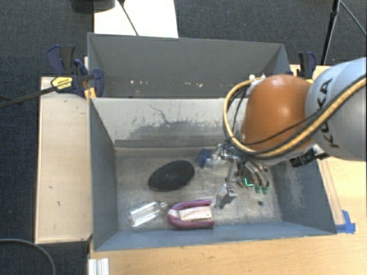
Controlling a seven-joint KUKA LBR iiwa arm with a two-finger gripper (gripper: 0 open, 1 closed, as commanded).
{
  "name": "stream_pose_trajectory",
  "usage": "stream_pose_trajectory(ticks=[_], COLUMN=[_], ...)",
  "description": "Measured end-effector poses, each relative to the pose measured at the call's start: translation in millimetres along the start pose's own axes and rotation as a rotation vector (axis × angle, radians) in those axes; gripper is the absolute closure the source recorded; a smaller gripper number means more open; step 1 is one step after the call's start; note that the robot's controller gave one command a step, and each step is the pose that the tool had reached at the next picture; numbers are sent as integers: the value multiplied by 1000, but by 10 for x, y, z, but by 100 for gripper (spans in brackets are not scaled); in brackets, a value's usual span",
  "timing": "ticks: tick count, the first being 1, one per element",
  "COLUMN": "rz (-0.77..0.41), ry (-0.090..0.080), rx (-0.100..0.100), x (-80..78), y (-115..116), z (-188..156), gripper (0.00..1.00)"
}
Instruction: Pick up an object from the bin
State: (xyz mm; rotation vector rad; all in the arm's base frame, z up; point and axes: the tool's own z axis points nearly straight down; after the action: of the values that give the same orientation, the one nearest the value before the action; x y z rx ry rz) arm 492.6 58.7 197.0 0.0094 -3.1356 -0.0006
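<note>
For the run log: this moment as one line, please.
gripper: down in bin, right half | nearest: purple case, front, just left of it | also: black oval brush, clear bottle, small blue piece | grasp: cannot tell

Free along left strip of floor by bin wall, and along back wall from left to middle. Blocked mid-floor by black oval. Just right of oval: small blue piece. Crowded at front: clear bottle and purple case just beside each other, near front wall. Narrow gap between oval and case. Right half taken by arm and gripper, near case's right end. Bare floor at front right corner.
</note>
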Motion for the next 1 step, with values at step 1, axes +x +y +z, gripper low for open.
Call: stream_pose_trajectory(ticks=[1], rz=[3], ry=[-9], rx=[2], x=[-383], y=[379], z=[1084], gripper=[0])
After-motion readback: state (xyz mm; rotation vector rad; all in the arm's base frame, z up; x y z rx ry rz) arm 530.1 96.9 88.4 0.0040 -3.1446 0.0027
